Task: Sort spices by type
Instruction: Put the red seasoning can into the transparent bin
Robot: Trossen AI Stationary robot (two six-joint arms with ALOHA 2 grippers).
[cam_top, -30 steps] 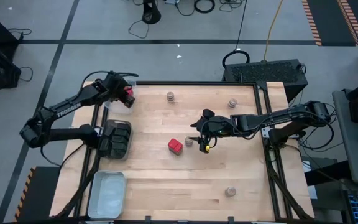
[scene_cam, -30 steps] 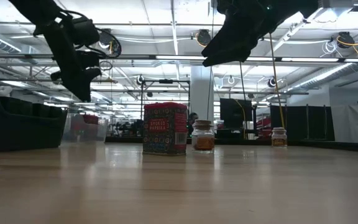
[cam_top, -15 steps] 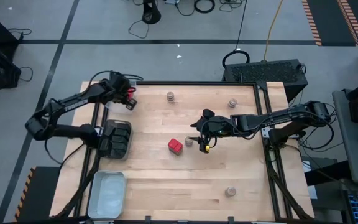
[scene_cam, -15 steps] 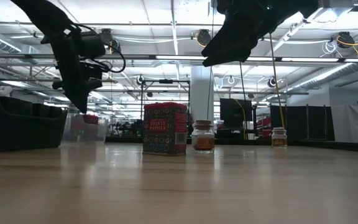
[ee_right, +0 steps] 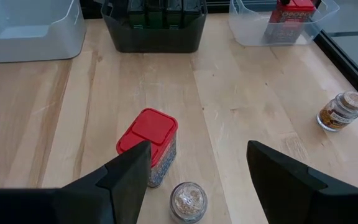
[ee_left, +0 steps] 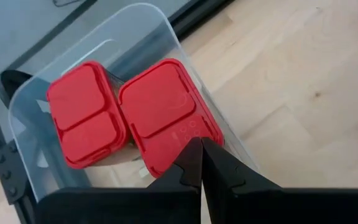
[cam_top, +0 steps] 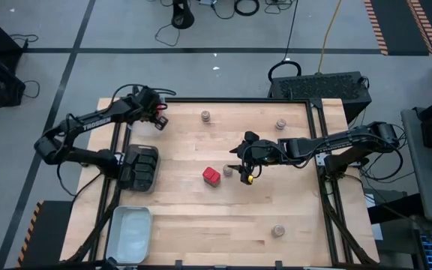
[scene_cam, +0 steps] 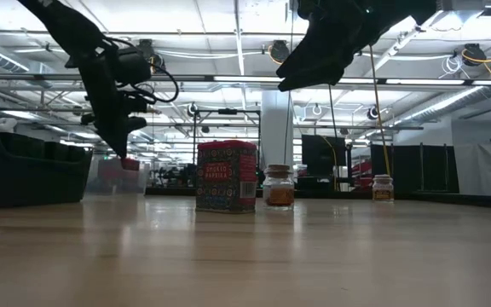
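Over on the left, the left hand (ee_left: 201,163) is pressed together with nothing in it, hanging over the clear tray (ee_left: 36,93) where two red tins (ee_left: 126,115) sit side by side. Mid-bench there's a lone red tin (cam_top: 211,175) with a small round jar (cam_top: 229,171) just beside it. The right hand (ee_right: 197,168) is spread wide above that pair, holding nothing.

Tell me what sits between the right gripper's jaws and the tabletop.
In the right wrist view, a small round jar stands below the open right gripper, beside the red tin.
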